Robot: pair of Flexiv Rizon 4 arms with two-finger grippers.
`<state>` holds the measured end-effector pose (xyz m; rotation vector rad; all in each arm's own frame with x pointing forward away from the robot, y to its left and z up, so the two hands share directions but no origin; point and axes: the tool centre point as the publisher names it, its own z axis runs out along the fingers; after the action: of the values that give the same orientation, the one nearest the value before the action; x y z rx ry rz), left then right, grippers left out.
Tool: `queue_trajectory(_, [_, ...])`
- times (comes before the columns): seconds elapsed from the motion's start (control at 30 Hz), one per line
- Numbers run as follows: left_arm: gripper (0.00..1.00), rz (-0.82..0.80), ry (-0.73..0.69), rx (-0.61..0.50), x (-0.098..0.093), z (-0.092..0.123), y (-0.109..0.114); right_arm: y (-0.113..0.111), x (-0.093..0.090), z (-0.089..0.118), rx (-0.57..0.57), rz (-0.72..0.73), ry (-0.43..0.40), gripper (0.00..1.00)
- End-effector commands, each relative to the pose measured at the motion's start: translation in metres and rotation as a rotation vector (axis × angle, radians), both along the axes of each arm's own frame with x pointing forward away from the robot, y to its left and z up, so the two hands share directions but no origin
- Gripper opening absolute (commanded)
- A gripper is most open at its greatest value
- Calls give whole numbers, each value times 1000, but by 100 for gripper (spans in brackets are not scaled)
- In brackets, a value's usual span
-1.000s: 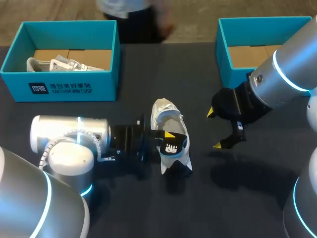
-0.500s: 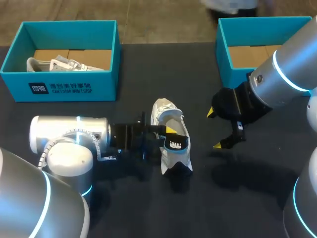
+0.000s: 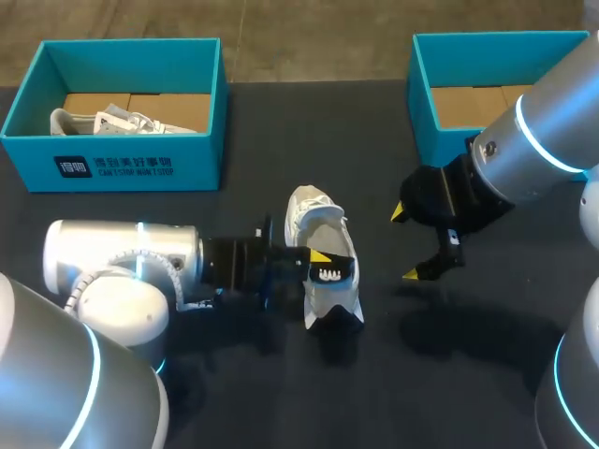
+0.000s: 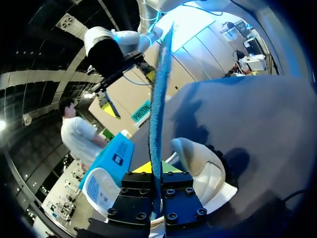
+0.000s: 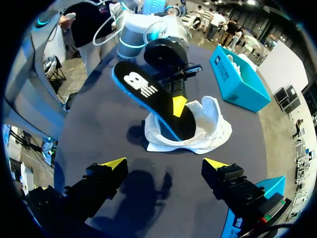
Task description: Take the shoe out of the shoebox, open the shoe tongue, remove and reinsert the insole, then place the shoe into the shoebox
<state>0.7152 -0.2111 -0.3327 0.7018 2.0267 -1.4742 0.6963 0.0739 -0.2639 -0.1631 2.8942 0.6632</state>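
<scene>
1. We've got the white shoe (image 3: 314,217) mid-table, long axis running far edge to near edge.
2. Our left gripper (image 3: 318,256) clamps the black insole (image 3: 332,273), white logo showing, slanting out of the shoe.
3. Our right gripper (image 3: 409,243) hangs spread wide, toward the right edge.
4. Dark table (image 3: 281,122); black-printed left shoebox (image 3: 112,166) at the far-left corner, right shoebox (image 3: 426,112) at the far-right.

— What does everything stand on?
— A dark, matte bench (image 3: 281,140), spanning the head view from 9 o'clock to 3 o'clock.
— And the light?
— Soft shadows lie on the bench toward 4 o'clock and 6 o'clock.
</scene>
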Motion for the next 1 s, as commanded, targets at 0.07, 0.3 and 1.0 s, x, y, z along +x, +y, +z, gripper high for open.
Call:
queue_trajectory(0.07, [0,-25,-27,45,8,-4,-4,0,0,-1,1,1,0,100])
queue_trajectory(0.3, [0,-55,-71,81,22,-18,-4,0,0,-1,1,1,0,100])
queue_trajectory(1.0, [40,-6,-68,47,7,3,6,0,0,-1,1,1,0,100])
